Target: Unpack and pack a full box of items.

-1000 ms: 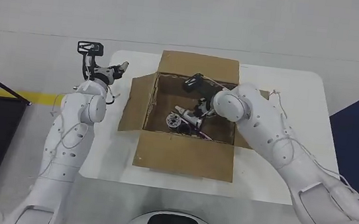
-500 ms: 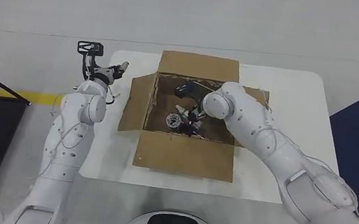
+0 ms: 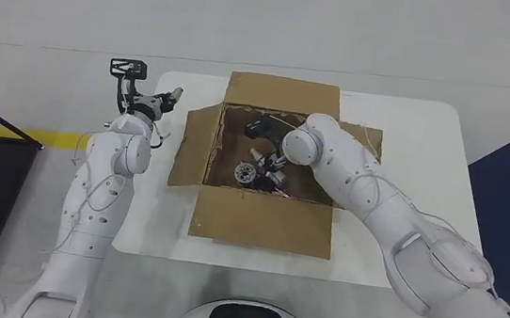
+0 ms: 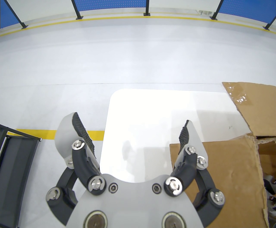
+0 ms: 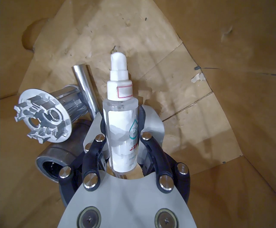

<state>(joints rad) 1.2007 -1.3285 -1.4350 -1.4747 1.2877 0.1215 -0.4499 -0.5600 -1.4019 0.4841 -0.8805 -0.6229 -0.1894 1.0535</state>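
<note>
1. Right gripper is clenched round the body of the spray bottle, down inside the box. Smooth round plastic, so it may slip or swivel on the lift.
2. Flanged metal part, metal tube and dark ring lie just beside the fingers. A skewed pull-out could snag them.
3. Box walls are close, so the cap could clip one and shift the box.
4. Left gripper hangs released over the table near the side flap, so nothing braces the box.

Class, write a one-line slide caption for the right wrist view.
Right gripper shut on a spray bottle inside the cardboard box, beside metal parts.
</note>
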